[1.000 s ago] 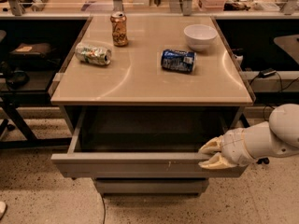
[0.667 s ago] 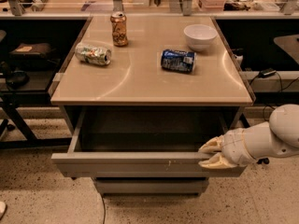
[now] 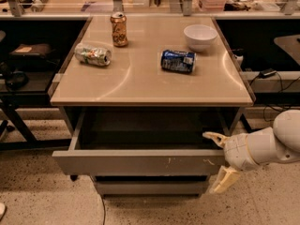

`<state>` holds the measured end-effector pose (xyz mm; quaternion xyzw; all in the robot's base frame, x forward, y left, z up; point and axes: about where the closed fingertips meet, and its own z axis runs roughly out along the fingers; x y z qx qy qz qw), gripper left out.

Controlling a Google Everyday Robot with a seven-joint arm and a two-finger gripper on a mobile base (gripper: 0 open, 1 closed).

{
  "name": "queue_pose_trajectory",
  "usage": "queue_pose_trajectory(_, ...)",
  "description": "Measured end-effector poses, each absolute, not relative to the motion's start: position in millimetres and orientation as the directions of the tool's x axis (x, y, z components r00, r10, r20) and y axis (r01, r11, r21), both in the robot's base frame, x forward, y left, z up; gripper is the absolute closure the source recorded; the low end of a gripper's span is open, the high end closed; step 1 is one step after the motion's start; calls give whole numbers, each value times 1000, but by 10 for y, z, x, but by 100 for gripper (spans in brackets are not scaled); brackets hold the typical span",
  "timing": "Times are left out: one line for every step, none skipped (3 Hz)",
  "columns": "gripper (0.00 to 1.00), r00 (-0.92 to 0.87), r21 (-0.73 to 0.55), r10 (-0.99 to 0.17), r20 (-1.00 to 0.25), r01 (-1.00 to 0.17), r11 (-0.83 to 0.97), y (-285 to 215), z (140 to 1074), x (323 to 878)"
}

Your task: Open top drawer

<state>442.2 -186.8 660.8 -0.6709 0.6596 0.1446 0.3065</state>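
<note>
Obs, one view. The top drawer [image 3: 136,163] is sitting pulled well out from under the table [image 3: 140,86]. Its long grey front panel is standing forward of the table's front edge, and its shallow grey interior is showing beneath the tabletop. Small white scuffs are showing on the panel, right of centre. A narrower grey drawer front [image 3: 150,187] is sitting below it, set back toward the table.

The gripper [image 3: 219,157] is hanging below the table's front right corner, at the right end of the pulled-out panel. Its fingers are standing wide apart and are clamping nothing. The upper fingertip [image 3: 213,136] is pointing in over the panel's top edge, and the lower one [image 3: 226,179] is pointing down past its bottom edge (contact with the panel's end: cannot tell). The white arm [image 3: 269,146] is reaching in from the table's right side.

On the tabletop:
- A brown can [image 3: 119,29] is standing upright near the table's back edge, left of centre.
- A crushed greenish can [image 3: 93,54] is lying on its side toward the table's left edge.
- A blue can [image 3: 178,61] is lying on its side right of the table's centre.
- A white bowl [image 3: 200,36] is sitting near the table's back right corner, apart from the blue can.
</note>
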Motion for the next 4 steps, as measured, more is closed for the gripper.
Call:
queue_pose_trajectory(16, 35, -184, -782, -623, -978, 103, -2046, 6430, 4083)
queue_pose_trajectory(41, 3, -160, -770, -638, -979, 129, -2128, 6382, 3881)
queue_pose_trajectory(63, 3, -160, -770, -638, -979, 129, -2129, 6464, 3882)
queue_pose_trajectory(88, 3, -160, -770, -638, -979, 129, -2131, 6558, 3890)
